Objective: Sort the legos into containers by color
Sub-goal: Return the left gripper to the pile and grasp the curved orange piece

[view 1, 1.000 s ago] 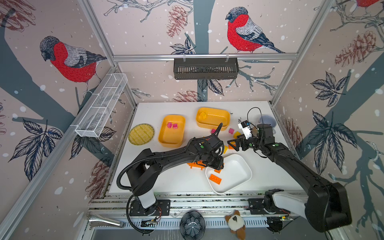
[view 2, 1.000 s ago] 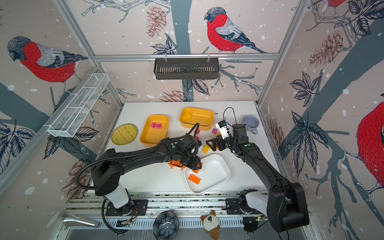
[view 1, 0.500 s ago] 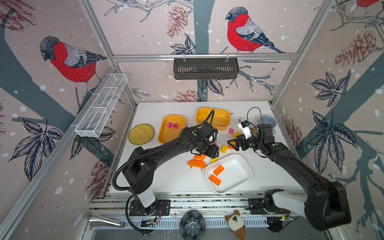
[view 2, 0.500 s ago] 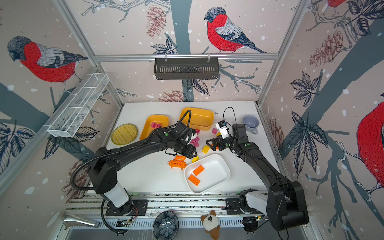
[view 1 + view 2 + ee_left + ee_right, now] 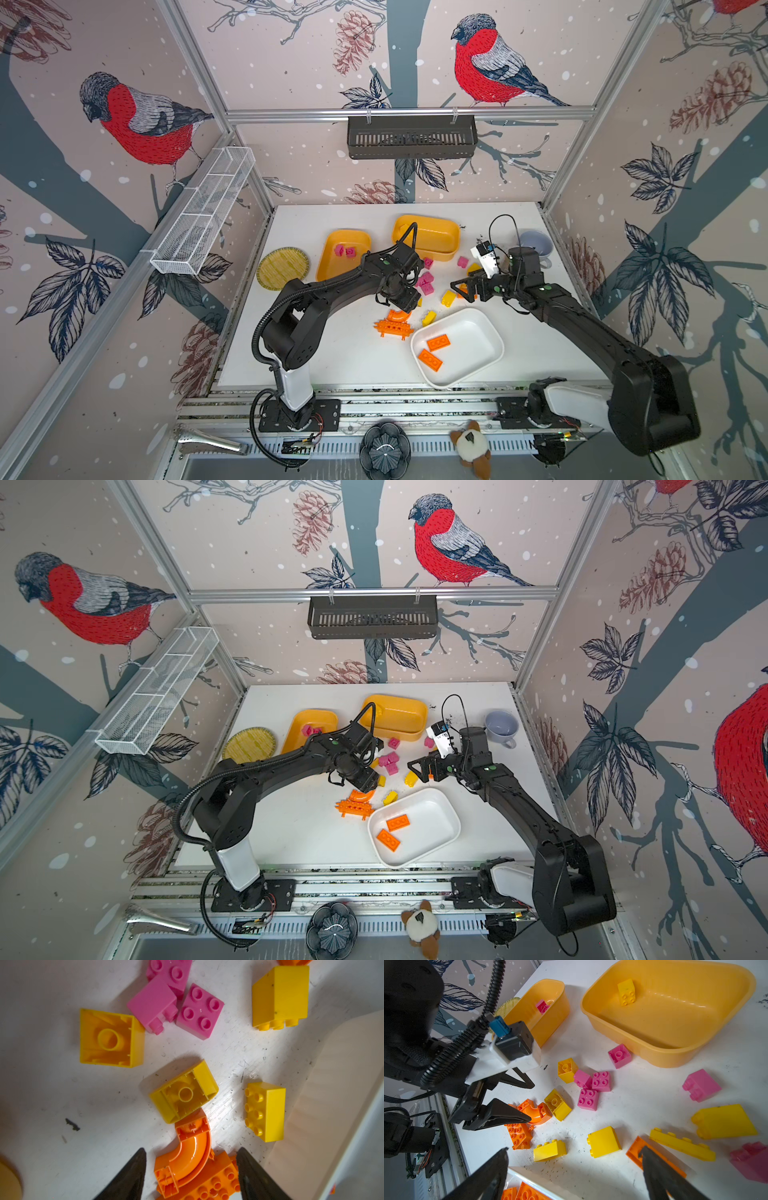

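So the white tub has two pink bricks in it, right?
Not quite. The two bricks in the white tub are orange, not pink. Both top views show them lying side by side on the tub's floor.

The orange arch (image 5: pixel 187 1153) is glossy moulded plastic with a bright highlight along its curve. The yellow blocks (image 5: pixel 279 995) and pink cubes (image 5: pixel 199 1011) are the same smooth, hard plastic with a duller sheen. The white surface (image 5: pixel 93 1095) under them is matt, finely scratched and flecked with dark grit. The left arm's fingers (image 5: pixel 128 1178) look matt black. The yellow-orange tub (image 5: pixel 675 1022) is smooth, softly shiny plastic, the white tub (image 5: pixel 469 345) is glossy, and the round plate (image 5: pixel 282 268) is coarsely woven.
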Controlling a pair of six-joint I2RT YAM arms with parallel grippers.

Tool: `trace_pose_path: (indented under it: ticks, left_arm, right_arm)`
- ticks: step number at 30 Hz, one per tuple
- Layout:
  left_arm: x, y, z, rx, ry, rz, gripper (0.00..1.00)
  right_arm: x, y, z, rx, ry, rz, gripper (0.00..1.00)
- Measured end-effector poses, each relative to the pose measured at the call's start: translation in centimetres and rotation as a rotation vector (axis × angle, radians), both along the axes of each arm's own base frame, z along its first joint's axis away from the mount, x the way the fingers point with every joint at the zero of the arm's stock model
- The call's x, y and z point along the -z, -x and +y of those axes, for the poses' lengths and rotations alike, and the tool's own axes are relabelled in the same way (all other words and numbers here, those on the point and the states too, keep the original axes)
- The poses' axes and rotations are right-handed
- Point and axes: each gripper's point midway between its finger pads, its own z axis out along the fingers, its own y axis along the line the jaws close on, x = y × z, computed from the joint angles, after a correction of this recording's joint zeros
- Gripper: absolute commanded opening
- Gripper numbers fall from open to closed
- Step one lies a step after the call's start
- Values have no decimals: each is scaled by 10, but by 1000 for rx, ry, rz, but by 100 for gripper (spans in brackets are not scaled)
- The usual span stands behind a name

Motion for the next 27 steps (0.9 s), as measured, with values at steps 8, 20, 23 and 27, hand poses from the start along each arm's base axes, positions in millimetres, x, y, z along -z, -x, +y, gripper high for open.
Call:
trace_pose_path:
  ticks: [8, 20, 23, 27]
  left_arm:
    - [22, 1, -6, 90, -39, -34, 64]
    - [47, 13, -2, 160, -106, -52, 51]
    - [48, 10, -1, 163, -117, -72, 43]
    - [47, 7, -1, 166, -121, -88, 32]
  right_arm:
    - [4, 1, 4, -12, 2, 10, 99]
    - [10, 6, 4, -16, 5, 19, 100]
    - [9, 7, 4, -16, 3, 19, 100]
    - [9, 7, 4, -8, -4, 28, 99]
